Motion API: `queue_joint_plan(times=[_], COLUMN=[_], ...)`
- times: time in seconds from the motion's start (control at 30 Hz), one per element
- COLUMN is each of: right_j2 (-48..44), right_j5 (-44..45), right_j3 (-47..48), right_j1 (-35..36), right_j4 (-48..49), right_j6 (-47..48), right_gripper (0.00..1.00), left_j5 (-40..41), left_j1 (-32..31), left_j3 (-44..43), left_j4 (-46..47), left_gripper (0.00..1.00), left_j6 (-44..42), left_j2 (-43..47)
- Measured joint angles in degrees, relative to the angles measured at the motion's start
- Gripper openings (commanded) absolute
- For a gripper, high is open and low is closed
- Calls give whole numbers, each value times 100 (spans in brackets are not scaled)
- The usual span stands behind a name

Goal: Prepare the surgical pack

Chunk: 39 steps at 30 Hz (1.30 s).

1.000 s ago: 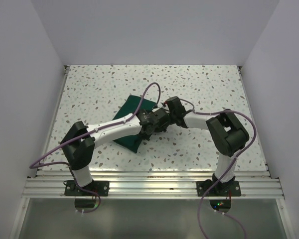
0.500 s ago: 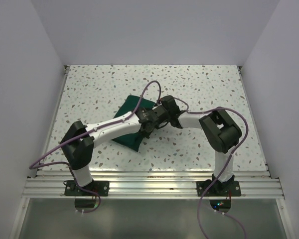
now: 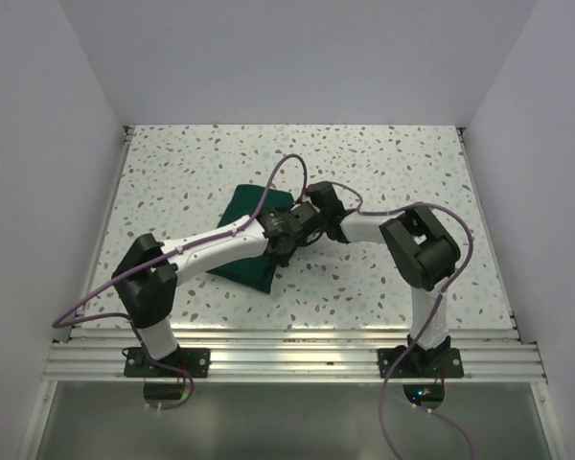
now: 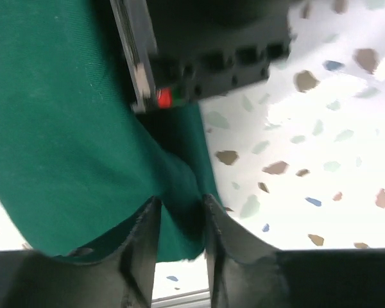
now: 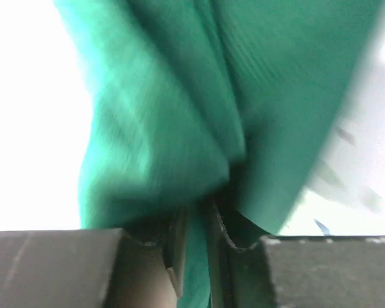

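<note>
The green cloth [image 3: 241, 271] lies bunched on the worktop [image 3: 393, 163]. At its 3 o'clock edge, the left gripper [image 4: 179, 247] is opening around a fold and the right gripper [image 5: 197, 240] is clamped on a fold.

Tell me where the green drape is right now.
In the top view the green drape lies just left of centre, under the left arm; the left gripper is open at its right side and the right gripper pinches that side.

From overhead one camera looks down at the bench [image 3: 172, 163]; both wrist cameras (pressed close) share the surgical pack [image 4: 51, 128].
</note>
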<state>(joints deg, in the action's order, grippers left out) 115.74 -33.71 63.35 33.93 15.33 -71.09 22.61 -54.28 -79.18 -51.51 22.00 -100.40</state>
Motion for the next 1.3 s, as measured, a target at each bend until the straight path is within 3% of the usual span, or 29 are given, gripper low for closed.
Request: queue_joint_plan(times=[0.03, 0.23, 0.33, 0.47, 0.6, 0.67, 0.73, 0.93, 1.3], right_j2=[-118, -966, -1314, -1368, -1344, -1252, -1091, -756, -748], right_j5=[50, 177, 258, 304, 297, 284, 271, 273, 212], right_j3=[4, -4, 33, 304, 476, 511, 516, 481, 83], right_j1=[-50, -581, -850, -964, -920, -907, -907, -909, -922], right_j4=[-284, -1591, -2076, -2542, -2651, -2627, -2573, -2463, -1755], right_j6=[173, 1102, 1556, 2037, 2162, 2153, 2098, 1969, 1521], right_gripper=[23, 36, 46, 49, 40, 21, 9, 11, 14], left_j5=[-79, -656, -837, -1032, -1187, -1193, -1196, -1163, -702], left_j1=[0, 116, 256, 494, 935, 1073, 1088, 1078, 1141], left_j3=[44, 358, 382, 400, 407, 396, 317, -549, -1860], left_j4=[46, 278, 319, 407, 474, 474, 463, 393, 221], left_gripper=[43, 54, 55, 55, 54, 55, 57, 64, 63], left_j6=[-2, 7, 44, 151, 243, 256, 269, 282, 83], left_j2=[48, 573, 826, 1130, 1311, 1268, 1130, 219, -1143])
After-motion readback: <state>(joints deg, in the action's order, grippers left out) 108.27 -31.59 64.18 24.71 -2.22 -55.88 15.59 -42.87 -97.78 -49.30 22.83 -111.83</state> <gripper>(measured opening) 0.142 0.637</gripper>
